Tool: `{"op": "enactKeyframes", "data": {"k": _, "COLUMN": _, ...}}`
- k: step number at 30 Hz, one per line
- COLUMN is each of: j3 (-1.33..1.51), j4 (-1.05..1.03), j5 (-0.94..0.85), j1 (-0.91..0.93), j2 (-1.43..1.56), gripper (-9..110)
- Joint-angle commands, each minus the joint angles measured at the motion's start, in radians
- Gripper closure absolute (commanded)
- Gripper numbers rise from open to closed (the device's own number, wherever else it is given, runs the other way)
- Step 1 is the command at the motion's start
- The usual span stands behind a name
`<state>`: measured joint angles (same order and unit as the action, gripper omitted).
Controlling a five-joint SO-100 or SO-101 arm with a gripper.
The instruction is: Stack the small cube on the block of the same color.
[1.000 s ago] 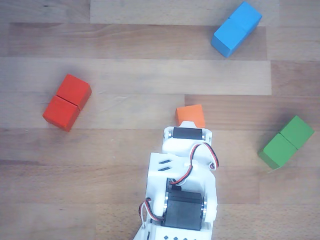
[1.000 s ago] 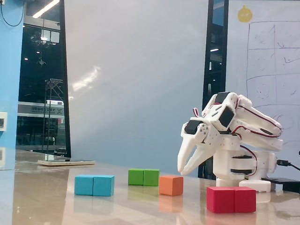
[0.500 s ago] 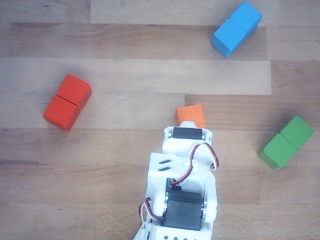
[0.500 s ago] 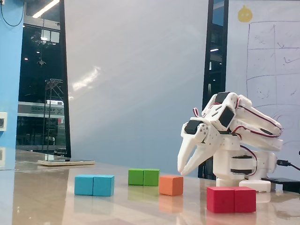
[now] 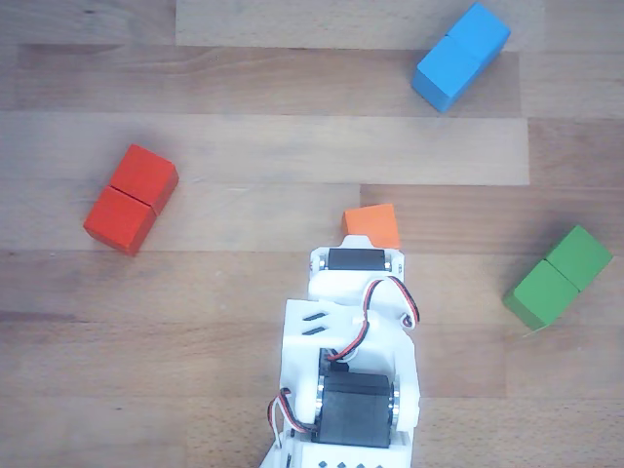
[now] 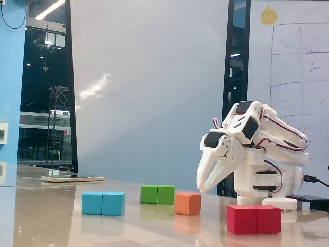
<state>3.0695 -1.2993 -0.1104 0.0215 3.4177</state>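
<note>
The small cube (image 5: pixel 371 224), orange and matte, rests on the wooden table, just beyond the front of my arm (image 5: pixel 353 341) in the other view. The fixed view shows the small cube (image 6: pixel 187 203) below and left of my gripper (image 6: pixel 200 189), which hangs tilted down above the table. Its white fingers meet at the tips with nothing between them. A red two-cube block (image 5: pixel 131 199) lies far to the left in the other view and at the front right (image 6: pixel 254 219) in the fixed view. The other view hides the fingers under the wrist.
A blue two-cube block (image 5: pixel 460 56) lies at the top right and a green one (image 5: pixel 558 276) at the right edge. In the fixed view the blue block (image 6: pixel 103 203) and the green block (image 6: pixel 158 194) sit left of the cube. The arm's base (image 6: pixel 264 185) stands at the right.
The arm has shifted slightly to the left in the other view. In the fixed view the gripper sits a touch further right. The blocks have not moved.
</note>
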Motion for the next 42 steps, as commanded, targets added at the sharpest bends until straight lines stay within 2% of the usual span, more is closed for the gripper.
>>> {"op": "enactKeyframes", "data": {"k": 1, "j3": -0.021, "j4": -0.008, "j5": -0.002, "j1": 0.021, "j2": 0.034, "gripper": 101}}
{"op": "enactKeyframes", "data": {"k": 42, "j3": -0.021, "j4": -0.008, "j5": 0.002, "j1": 0.043, "j2": 0.032, "gripper": 101}}
